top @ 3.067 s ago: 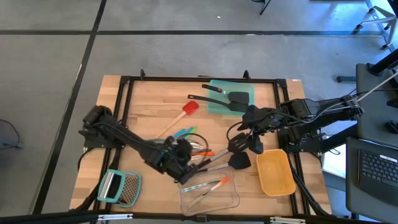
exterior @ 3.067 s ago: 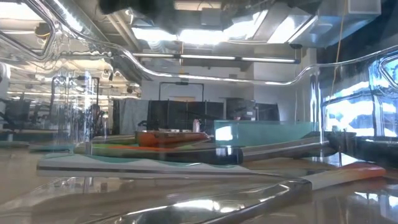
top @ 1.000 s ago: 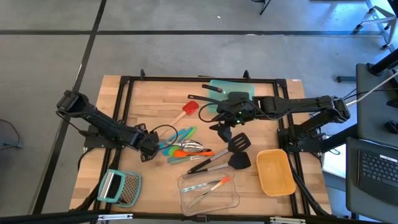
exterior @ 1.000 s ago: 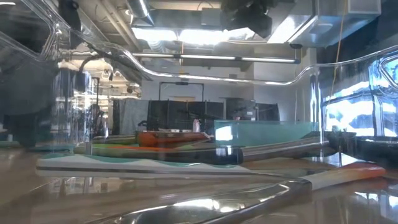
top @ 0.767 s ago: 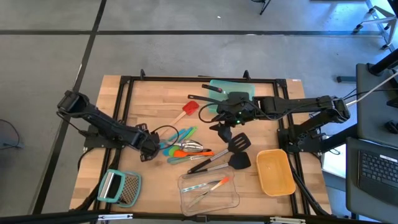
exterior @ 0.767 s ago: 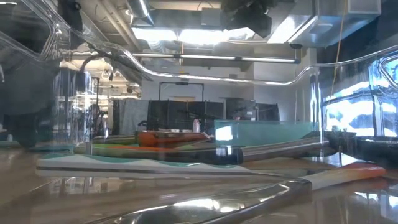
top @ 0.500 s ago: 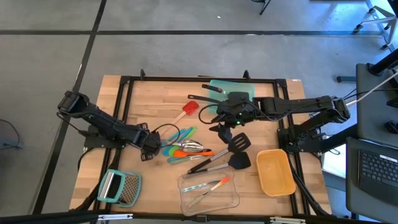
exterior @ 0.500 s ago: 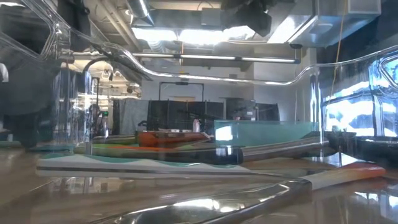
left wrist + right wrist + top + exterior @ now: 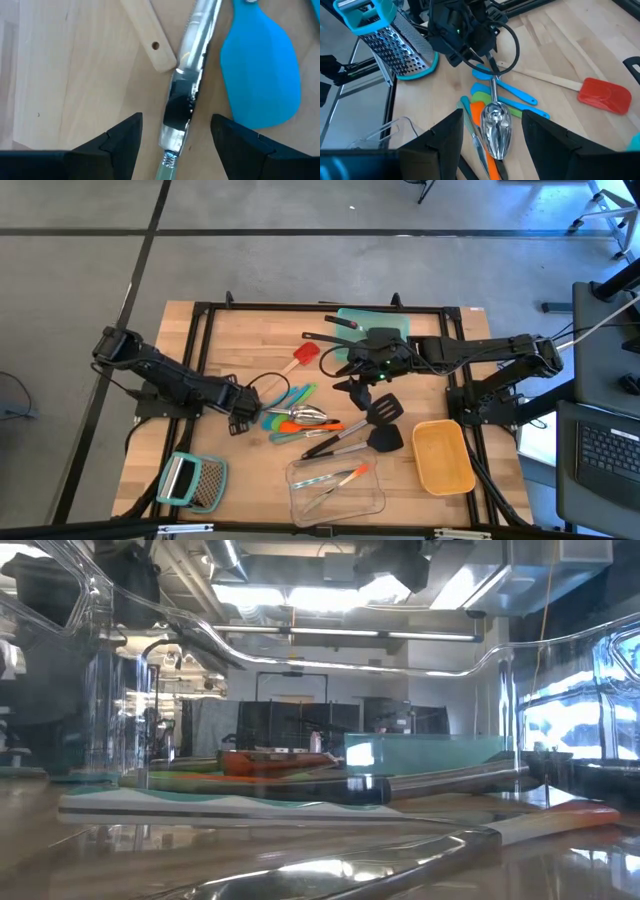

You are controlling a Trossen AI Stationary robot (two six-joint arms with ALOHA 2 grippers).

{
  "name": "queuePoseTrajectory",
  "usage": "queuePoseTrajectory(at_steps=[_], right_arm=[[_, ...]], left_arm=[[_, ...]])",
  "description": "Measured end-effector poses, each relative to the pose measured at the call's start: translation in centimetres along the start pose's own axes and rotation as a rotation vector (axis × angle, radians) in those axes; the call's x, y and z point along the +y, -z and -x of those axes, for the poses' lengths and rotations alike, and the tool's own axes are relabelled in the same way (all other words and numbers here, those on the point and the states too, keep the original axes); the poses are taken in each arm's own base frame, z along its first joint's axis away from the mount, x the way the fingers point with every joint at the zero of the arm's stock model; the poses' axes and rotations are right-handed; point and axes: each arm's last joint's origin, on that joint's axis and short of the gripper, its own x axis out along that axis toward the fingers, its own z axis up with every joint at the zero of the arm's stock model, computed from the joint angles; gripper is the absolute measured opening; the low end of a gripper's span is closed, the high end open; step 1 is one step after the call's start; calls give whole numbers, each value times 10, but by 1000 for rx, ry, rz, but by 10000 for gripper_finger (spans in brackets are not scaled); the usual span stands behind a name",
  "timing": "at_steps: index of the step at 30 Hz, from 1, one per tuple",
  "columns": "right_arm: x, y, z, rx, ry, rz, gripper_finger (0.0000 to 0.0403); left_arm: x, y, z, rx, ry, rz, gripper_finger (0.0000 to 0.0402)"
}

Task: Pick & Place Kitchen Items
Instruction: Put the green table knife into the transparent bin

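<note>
The left gripper (image 9: 243, 412), fingers apart, straddles the silver spoon (image 9: 306, 415) handle in the utensil pile mid-table. Right gripper (image 9: 350, 386), fingers apart and empty, hovers above the black spatulas (image 9: 375, 425).

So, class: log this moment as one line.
left gripper: open, straddling silver spoon handle | right gripper: open, above pile
</note>
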Motion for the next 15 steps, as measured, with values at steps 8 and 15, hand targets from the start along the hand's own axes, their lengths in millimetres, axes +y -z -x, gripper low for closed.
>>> queuePoseTrajectory(at_steps=[8, 15], right_arm=[[4, -1, 0, -18, -19, 0, 203], [9, -2, 0, -38, -41, -1, 203]], left_arm=[[5, -3, -1, 8, -9, 3, 222], [7, -4, -2, 4, -26, 53, 174]])
